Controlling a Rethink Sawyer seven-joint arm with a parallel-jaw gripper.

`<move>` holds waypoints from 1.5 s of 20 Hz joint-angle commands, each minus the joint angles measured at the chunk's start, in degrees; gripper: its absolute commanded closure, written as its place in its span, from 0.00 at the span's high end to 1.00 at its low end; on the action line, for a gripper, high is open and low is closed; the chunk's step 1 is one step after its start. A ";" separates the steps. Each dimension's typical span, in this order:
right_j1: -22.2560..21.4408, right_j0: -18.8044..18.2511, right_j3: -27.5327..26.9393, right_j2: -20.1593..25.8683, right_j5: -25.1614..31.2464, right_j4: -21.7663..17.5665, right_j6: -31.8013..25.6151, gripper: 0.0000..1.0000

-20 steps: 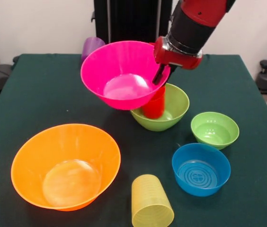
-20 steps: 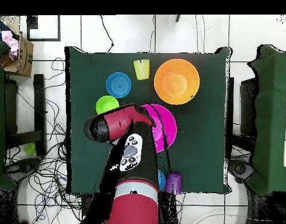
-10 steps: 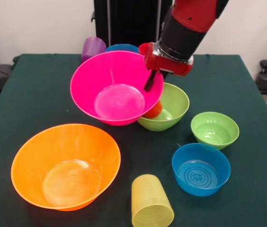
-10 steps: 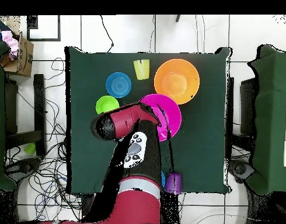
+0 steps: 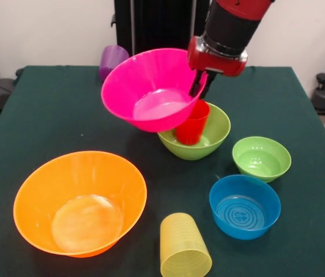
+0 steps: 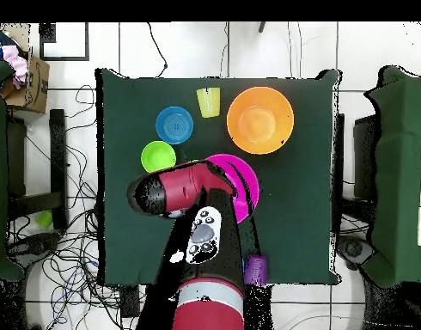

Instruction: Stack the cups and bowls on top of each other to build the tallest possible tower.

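My gripper point(image 5: 199, 86) is shut on the rim of the hot pink bowl point(image 5: 148, 91), one finger inside and one outside. The bowl hangs tilted in the air, its right side over the bright red cup point(image 5: 192, 123). That cup stands upright inside the medium lime green bowl point(image 5: 213, 134). In the overhead view the arm point(image 6: 175, 191) hides the gripper, and the pink bowl point(image 6: 238, 184) shows beside it. On the table are the large orange bowl point(image 5: 79, 202), the ribbed yellow cup point(image 5: 184, 247), a blue bowl point(image 5: 245, 206), the small green bowl point(image 5: 261, 157) and the purple cup point(image 5: 112, 57). The second blue bowl and the pinkish-red cup are hidden.
The green cloth table point(image 5: 47, 115) shows its edges on all sides in the overhead view point(image 6: 300, 232). The robot's dark pedestal point(image 5: 151, 23) stands behind the far edge. Other tables and cables lie around on the floor.
The pink bowl dipped down and to the picture's left, then came back up and right. The red cup shows upright in the green bowl again.
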 commanded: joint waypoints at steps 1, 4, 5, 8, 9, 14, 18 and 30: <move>-4.38 -0.87 7.13 8.75 3.75 3.28 -1.81 0.00; -5.50 -1.14 7.62 9.30 4.51 3.85 -2.22 0.00; -5.36 -1.11 7.32 9.26 4.46 3.69 -2.14 0.00; -4.43 -0.79 6.10 8.66 3.91 2.66 -1.60 0.00; -4.12 -0.72 5.78 8.43 3.75 2.31 -1.42 0.00; -2.99 -0.65 4.48 7.75 3.18 1.23 -1.05 0.00; -0.65 0.16 3.02 6.62 1.19 0.01 0.48 0.00; 8.52 3.20 -4.14 4.17 -2.57 -0.24 4.99 0.00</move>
